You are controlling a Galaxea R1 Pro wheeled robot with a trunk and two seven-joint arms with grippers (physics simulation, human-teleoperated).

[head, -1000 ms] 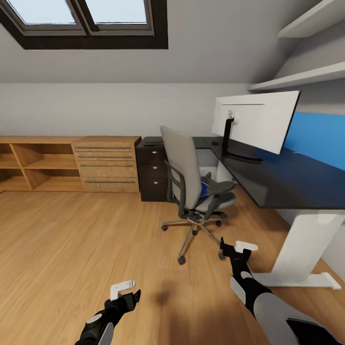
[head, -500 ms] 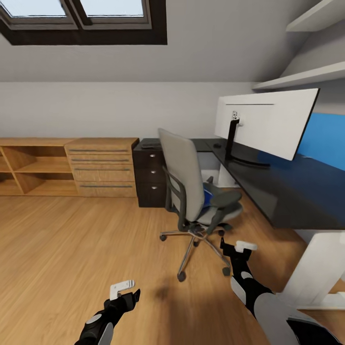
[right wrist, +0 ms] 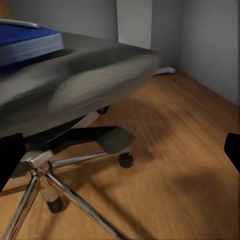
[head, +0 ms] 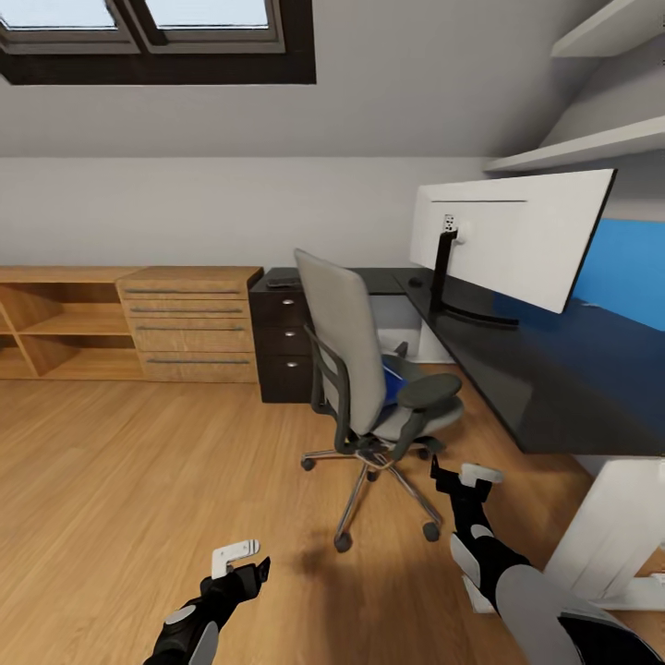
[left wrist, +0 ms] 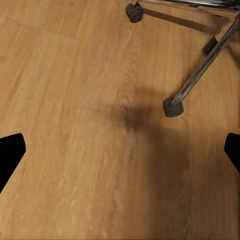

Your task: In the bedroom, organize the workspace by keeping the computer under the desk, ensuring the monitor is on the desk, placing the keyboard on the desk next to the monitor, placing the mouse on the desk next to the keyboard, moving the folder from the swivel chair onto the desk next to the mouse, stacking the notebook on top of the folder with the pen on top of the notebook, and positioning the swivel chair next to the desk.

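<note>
- Chair: swivel chair [head: 369, 369] at centre on the wood floor [head: 139, 480], just beside the desk [head: 517, 360] at 3 o'clock.
- Folder [head: 395, 383] lies on the seat; in the right wrist view the pen [right wrist: 20, 23] rests on top of it.
- Monitor [head: 513, 235] upright on desk, 2 o'clock.
- Left gripper [head: 242, 557] at 7 o'clock, right gripper [head: 466, 478] at 5 o'clock: both spread wide, empty.

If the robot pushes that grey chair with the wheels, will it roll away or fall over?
The swivel chair would probably roll easily: it stands on small casters on a smooth wooden floor. It likely won't tip, since its chrome star base spreads wide. It may spin rather than go straight, and the blue folder lying on the seat could slide.
</note>
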